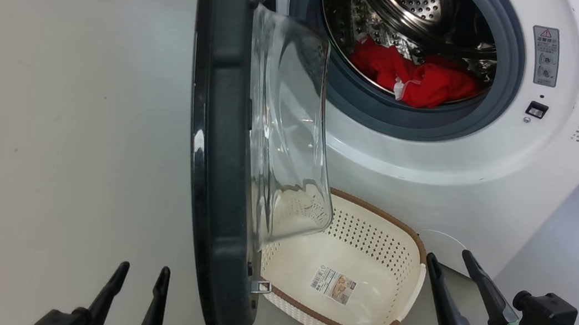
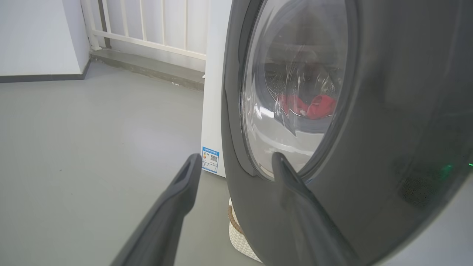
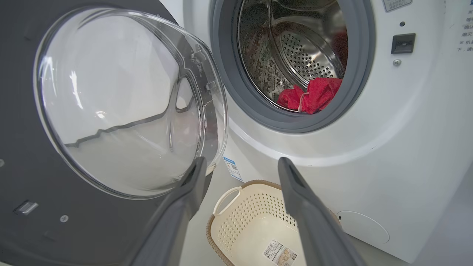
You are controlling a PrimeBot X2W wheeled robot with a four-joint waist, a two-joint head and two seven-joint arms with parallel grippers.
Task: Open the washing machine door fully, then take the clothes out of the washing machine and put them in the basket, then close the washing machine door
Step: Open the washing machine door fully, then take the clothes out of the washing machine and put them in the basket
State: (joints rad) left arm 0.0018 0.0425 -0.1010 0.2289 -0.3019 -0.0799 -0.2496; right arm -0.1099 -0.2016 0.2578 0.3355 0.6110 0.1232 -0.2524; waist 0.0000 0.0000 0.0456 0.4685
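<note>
Left claw [image 1: 145, 267] and right claw [image 1: 449, 255] gape empty; left wrist view meets the washing machine door [image 2: 388, 111] from outside, right wrist view its glass bowl [image 3: 122, 103].

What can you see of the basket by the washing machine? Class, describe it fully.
The basket is cream-white plastic, rounded-rectangular, its walls pierced with rows of holes, its rim brown and woven-looking, with a pale loop handle at one end. It stands upright on the floor, empty but for a paper label on its bottom. The head view shows one end through the glass bowl of the open door.
</note>
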